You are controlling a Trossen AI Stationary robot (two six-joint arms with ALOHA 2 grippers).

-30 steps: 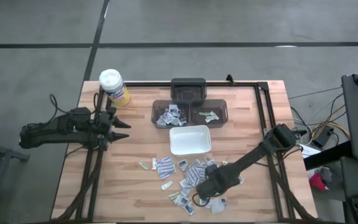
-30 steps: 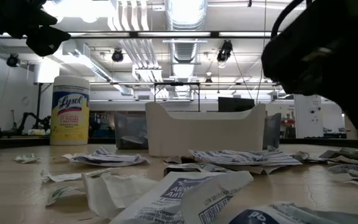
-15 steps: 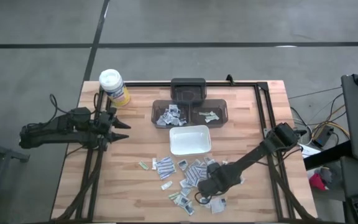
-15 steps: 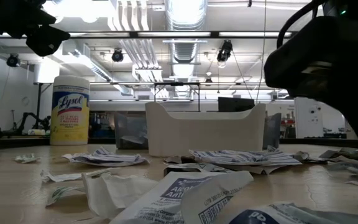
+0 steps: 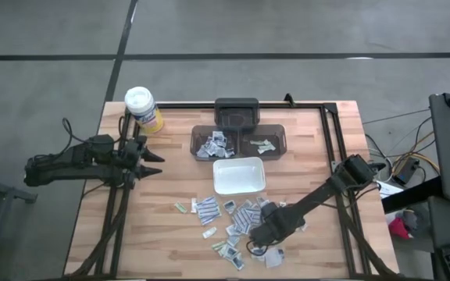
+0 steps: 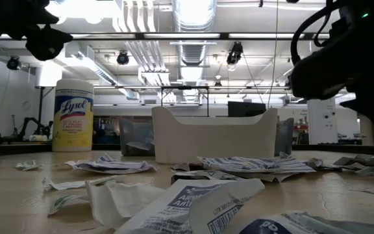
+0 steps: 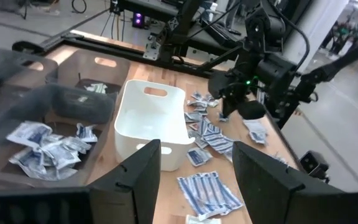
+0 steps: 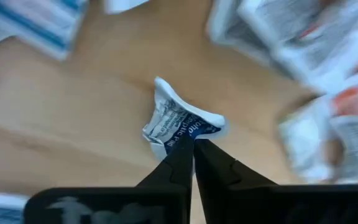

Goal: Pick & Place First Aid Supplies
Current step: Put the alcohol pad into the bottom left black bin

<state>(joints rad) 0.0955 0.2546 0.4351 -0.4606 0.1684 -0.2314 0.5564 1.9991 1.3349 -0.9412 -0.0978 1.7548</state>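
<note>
My right pincer [image 8: 189, 144] is pinched shut on one crumpled packet [image 8: 178, 121], just above the tabletop [image 5: 170, 234] among the scattered packets [image 5: 233, 218] below the tray [image 5: 238, 175]. My left pincer [image 7: 194, 165] (waiting by the canister [image 5: 143, 108]) is partly open, empty.

The yellow canister [image 6: 74, 116] near the table's far left corner reads "Lysol". A packet [image 6: 197, 200] at the near edge shows "Alcohol", partly legible.
</note>
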